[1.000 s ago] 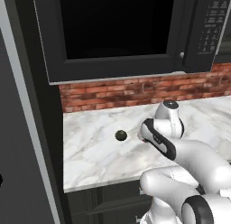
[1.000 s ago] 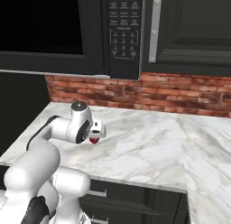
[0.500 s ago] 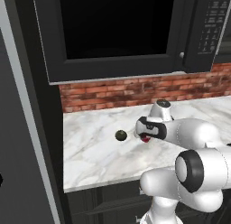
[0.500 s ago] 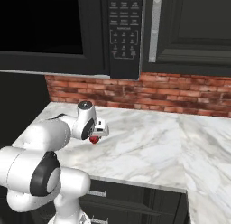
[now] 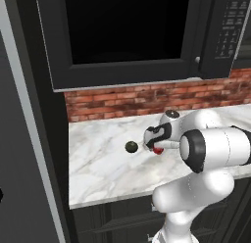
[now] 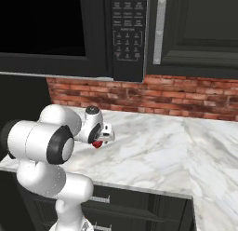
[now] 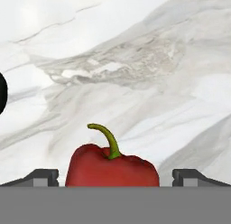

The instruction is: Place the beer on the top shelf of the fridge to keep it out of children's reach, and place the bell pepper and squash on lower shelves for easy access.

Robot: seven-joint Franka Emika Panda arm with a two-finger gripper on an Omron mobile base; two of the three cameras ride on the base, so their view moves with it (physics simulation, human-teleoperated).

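Observation:
The bell pepper [image 7: 113, 166], glossy red with a curved green stem, stands on the white marble counter [image 5: 103, 173]. My gripper [image 7: 115, 177] is open, one fingertip on each side of the pepper and apart from it. From the base, the gripper [image 5: 157, 147] points down over the bell pepper [image 5: 158, 150], and from the right the gripper [image 6: 99, 140] hangs over the bell pepper [image 6: 96, 144]. The squash [image 5: 131, 147], a small dark green ball, lies just left of the pepper and shows as the squash [image 7: 2, 94] at the hand view's left edge. The fridge [image 5: 27, 154] rises at the far left. The beer is out of view.
A black microwave [image 5: 127, 36] hangs over the counter, with a red brick backsplash [image 6: 186, 97] behind it. Dark cabinets [image 6: 200, 30] sit to the right. The counter's front edge [image 5: 112, 200] runs well in front of the pepper, and the arm's bulky white links [image 5: 215, 149] stand beside it.
The arm's upper links have swung up and forward, while the hand has moved farther out over the pepper, which now shows under it. The jaws have stayed open.

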